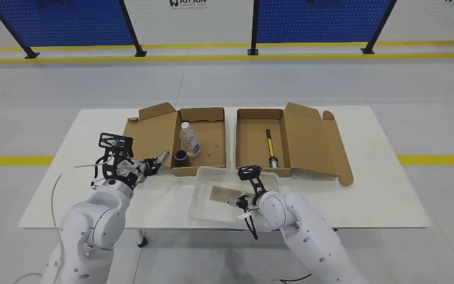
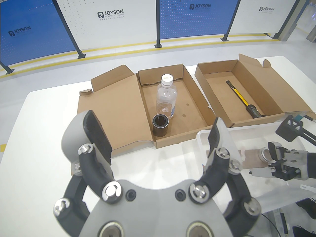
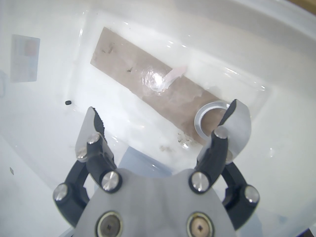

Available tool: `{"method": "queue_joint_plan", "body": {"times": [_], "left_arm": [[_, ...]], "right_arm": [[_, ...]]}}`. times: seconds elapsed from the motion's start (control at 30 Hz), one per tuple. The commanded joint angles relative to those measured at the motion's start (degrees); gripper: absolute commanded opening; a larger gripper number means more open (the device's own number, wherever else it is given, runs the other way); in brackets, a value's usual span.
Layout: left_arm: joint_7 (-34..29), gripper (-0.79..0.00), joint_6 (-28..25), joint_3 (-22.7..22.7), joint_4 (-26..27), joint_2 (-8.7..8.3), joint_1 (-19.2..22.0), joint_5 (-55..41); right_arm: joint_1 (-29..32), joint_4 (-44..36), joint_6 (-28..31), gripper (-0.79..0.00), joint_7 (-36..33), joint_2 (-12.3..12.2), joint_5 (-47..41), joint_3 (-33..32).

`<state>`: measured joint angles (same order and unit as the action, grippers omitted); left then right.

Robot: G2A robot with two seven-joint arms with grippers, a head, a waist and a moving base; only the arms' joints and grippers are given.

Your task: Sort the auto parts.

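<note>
A clear plastic tray (image 1: 202,177) sits at the table's front middle. In it lie a brown flat strip (image 3: 138,75) and a silver metal ring (image 3: 206,117). My right gripper (image 3: 160,117) is open above the tray floor, not yet down at the ring. My left gripper (image 2: 153,129) is open and empty above the table, near the front left corner of the left cardboard box (image 2: 197,104). That box holds a clear bottle (image 2: 166,99) and a black cylinder (image 2: 160,125). The right cardboard box (image 2: 214,75) holds a caliper (image 2: 244,99).
Both boxes have their lids folded open flat on the white table (image 1: 71,177). A small black speck (image 3: 67,102) lies on the tray floor. Bare table lies left of the boxes and to the right of the tray.
</note>
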<state>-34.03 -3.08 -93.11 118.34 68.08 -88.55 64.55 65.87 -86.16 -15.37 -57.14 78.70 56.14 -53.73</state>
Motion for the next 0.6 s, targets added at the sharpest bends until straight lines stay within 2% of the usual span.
{"method": "queue_joint_plan", "body": {"times": [0.0, 0.57], "left_arm": [[0.0, 0.000, 0.0, 0.0, 0.0, 0.00, 0.0, 0.0], [0.0, 0.000, 0.0, 0.0, 0.0, 0.00, 0.0, 0.0]], "right_arm": [[0.1, 0.2, 0.1, 0.000, 0.2, 0.0, -0.5, -0.1], [-1.4, 2.1, 4.3, 0.000, -0.8, 0.8, -6.0, 1.7]]}}
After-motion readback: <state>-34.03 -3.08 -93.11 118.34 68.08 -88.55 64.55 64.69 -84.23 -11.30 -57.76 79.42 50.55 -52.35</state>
